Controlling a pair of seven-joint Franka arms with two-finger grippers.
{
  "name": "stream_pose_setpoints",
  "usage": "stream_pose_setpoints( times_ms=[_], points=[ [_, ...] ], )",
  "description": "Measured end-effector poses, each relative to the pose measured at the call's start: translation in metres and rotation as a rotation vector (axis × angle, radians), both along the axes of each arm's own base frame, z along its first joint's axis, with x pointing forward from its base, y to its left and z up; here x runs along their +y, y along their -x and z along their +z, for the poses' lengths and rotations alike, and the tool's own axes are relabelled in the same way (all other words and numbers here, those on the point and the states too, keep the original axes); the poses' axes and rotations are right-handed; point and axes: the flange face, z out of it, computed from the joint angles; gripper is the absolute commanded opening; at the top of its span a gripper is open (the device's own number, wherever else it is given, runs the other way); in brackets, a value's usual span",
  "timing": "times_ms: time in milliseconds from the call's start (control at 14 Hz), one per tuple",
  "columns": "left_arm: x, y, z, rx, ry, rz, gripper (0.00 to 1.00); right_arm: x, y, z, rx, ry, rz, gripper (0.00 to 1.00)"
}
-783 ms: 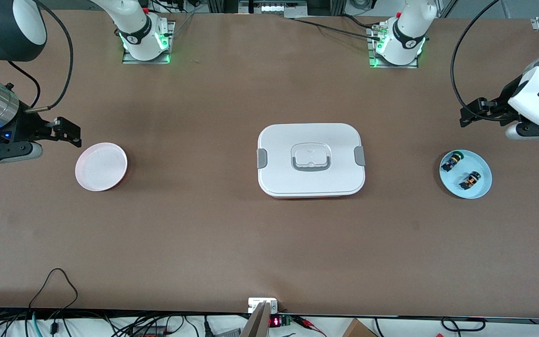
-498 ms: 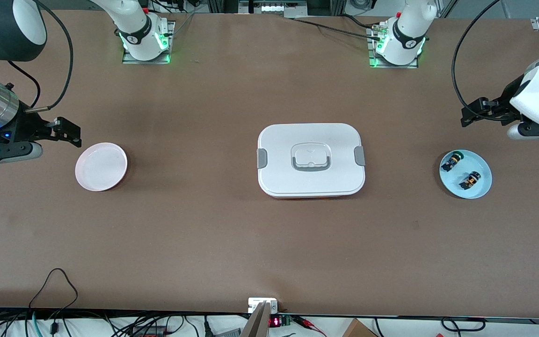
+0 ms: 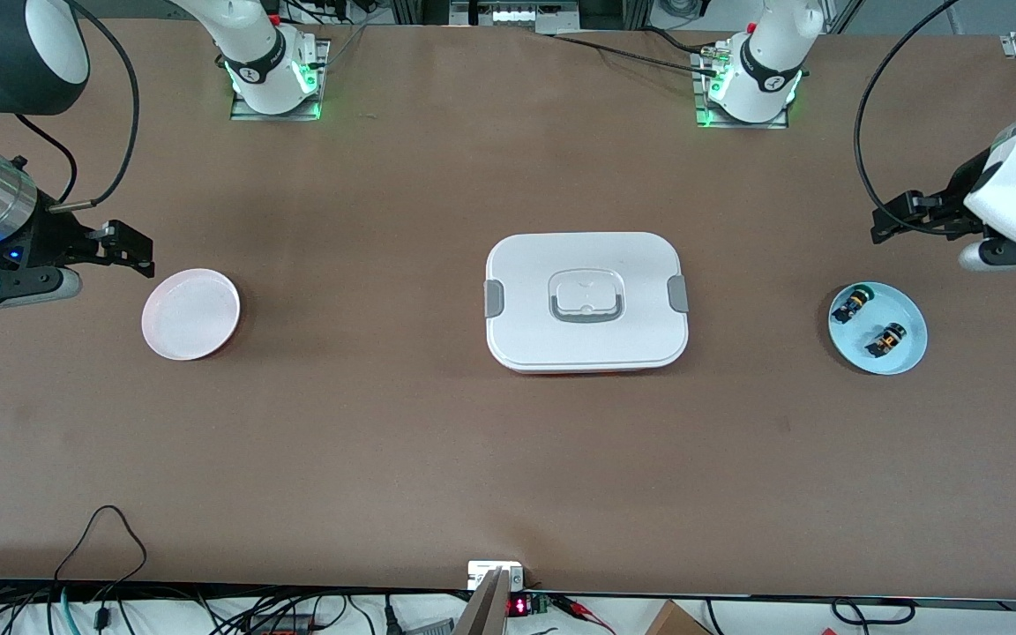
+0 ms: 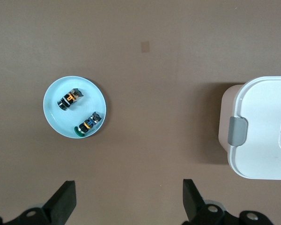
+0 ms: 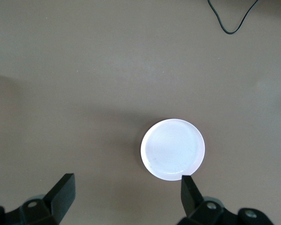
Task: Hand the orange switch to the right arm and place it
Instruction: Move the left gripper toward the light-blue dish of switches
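Observation:
The orange switch (image 3: 885, 339) lies on its side in a light blue plate (image 3: 905, 354) near the left arm's end of the table, beside a green-capped switch (image 3: 852, 303). In the left wrist view the orange switch (image 4: 70, 99) and the green-capped one (image 4: 88, 124) lie in that plate (image 4: 54, 117). My left gripper (image 3: 884, 224) hangs open and empty over bare table beside the blue plate; its own view (image 4: 129, 197) shows the fingers wide apart. My right gripper (image 3: 136, 250) is open and empty over the table beside a pink plate (image 3: 190, 314), as its own view (image 5: 126, 192) shows.
A white lidded box (image 3: 585, 302) with grey clips sits at the table's middle, also in the left wrist view (image 4: 260, 126). The pink plate (image 5: 173, 149) is empty. A black cable (image 5: 232, 23) lies at the table's edge nearest the front camera.
The left arm's wrist has shifted slightly toward its end of the table, with the gripper still open. The right arm has not moved.

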Motion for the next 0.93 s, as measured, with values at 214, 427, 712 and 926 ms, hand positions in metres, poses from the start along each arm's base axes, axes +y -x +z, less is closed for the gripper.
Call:
stream_pose_setpoints(
  times_ms=[214, 427, 712, 926],
  points=[
    [0.008, -0.005, -0.008, 0.012, 0.001, 0.013, 1.00, 0.001, 0.000, 0.000, -0.001, 0.000, 0.002, 1.00],
    [0.008, -0.006, -0.008, 0.015, 0.001, 0.015, 1.00, 0.003, 0.000, 0.001, -0.002, 0.000, 0.005, 1.00],
    [0.019, 0.001, -0.014, 0.083, 0.001, 0.036, 1.00, 0.003, 0.000, 0.002, -0.003, 0.000, 0.005, 1.00],
    [0.051, -0.001, -0.028, 0.122, 0.006, 0.090, 1.00, 0.004, 0.000, 0.002, -0.003, 0.000, 0.006, 1.00]
  ],
)
